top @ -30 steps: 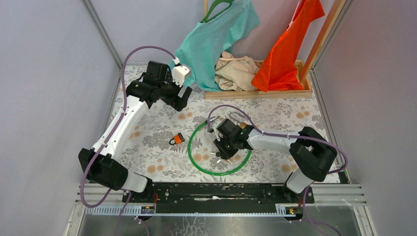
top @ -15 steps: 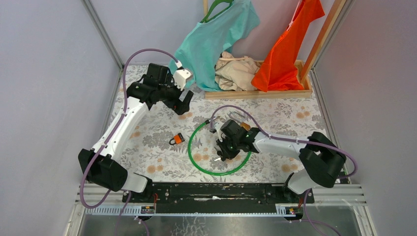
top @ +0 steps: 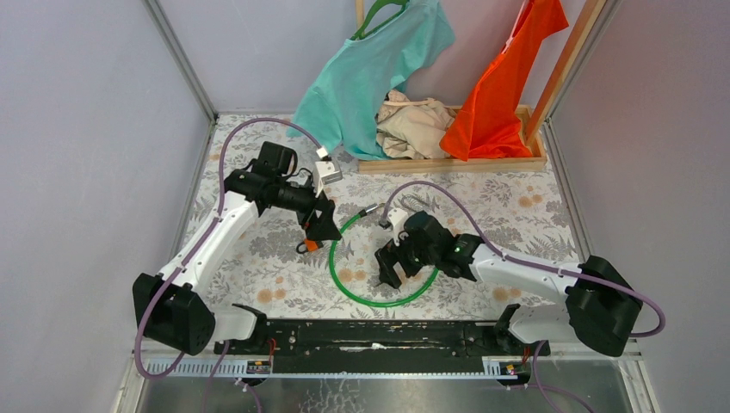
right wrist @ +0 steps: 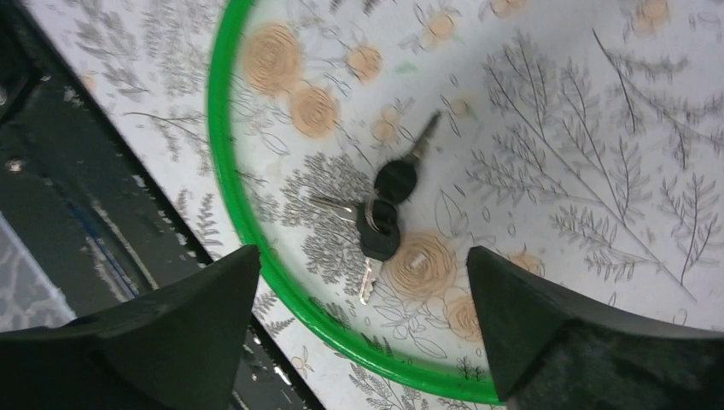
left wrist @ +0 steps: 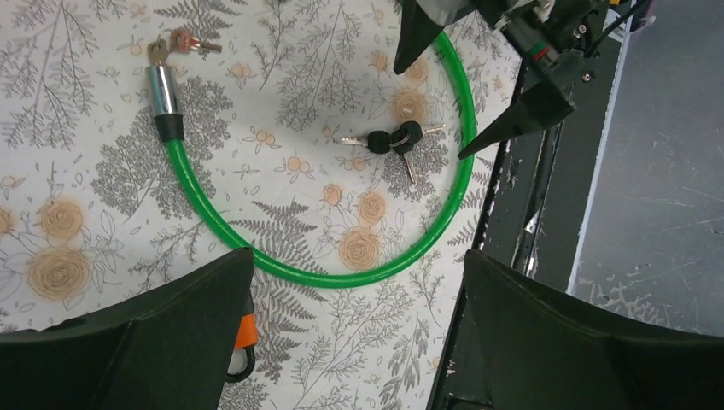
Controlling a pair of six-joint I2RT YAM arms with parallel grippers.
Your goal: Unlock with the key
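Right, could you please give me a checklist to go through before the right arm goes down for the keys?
1. Right gripper open: ok.
2. Keys lined up under it in its wrist view: ok.
3. Keys clear of the green cable: ok, inside the loop, not touching it.
4. Left gripper open and empty: ok.
5. Orange padlock keyhole facing: cannot tell, partly hidden by the left gripper.
6. Which key fits: cannot tell.
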